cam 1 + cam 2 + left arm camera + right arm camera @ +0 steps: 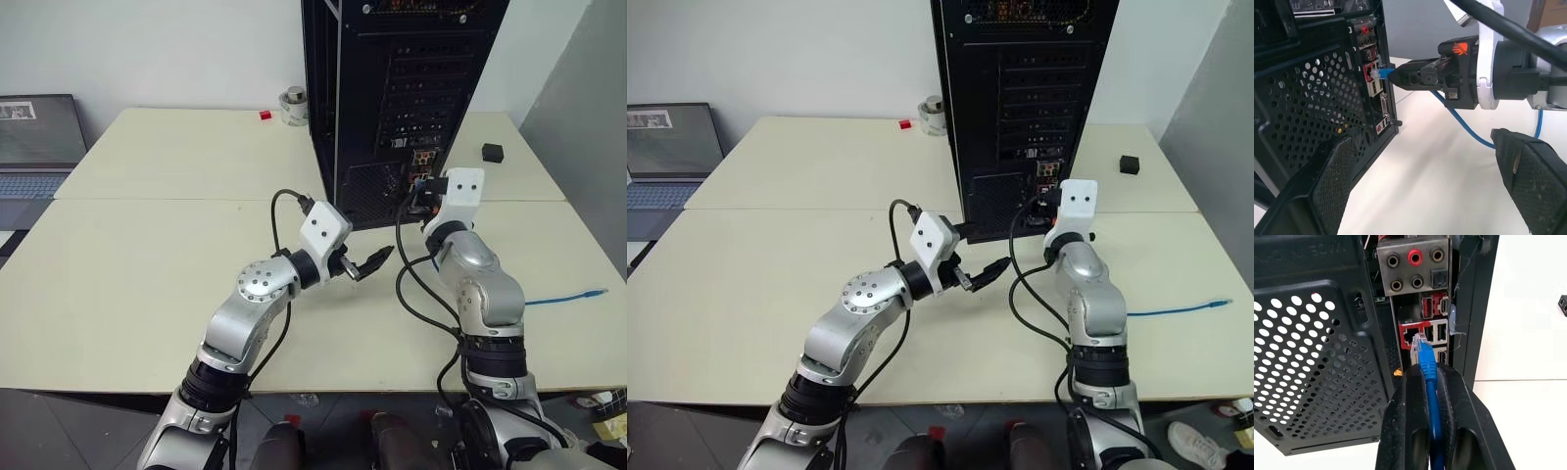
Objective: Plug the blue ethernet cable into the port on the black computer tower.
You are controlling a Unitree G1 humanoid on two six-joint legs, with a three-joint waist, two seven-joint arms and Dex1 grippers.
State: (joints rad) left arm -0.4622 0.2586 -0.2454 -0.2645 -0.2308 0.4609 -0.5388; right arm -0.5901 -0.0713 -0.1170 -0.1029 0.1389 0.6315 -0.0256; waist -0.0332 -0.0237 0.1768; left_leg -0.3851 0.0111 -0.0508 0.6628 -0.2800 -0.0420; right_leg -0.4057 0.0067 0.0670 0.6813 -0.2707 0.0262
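Blue ethernet cable (1428,377) is pinched just behind its clear plug by the right gripper (1425,382), jaws pressed together on the cord. Plug tip sits at the mouth of the port (1409,337) in the red-framed block on the rear panel of the black computer tower (392,98), which stands upright on the bench (147,255). Whether the plug has entered or only touches the opening I cannot tell; the wrist view suggests it is at the lip, not seated.

Cable tail trails off across the bench to the robot's right, far plug lying loose (593,293).

Left gripper (369,262) hovers beside the tower, fingers spread, holding nothing.

Risks:
- plug slightly off-axis could jam on the port frame or slip toward the neighbouring sockets
- cord may slide or buckle between the fingers under push
- a hard push could shift the tower
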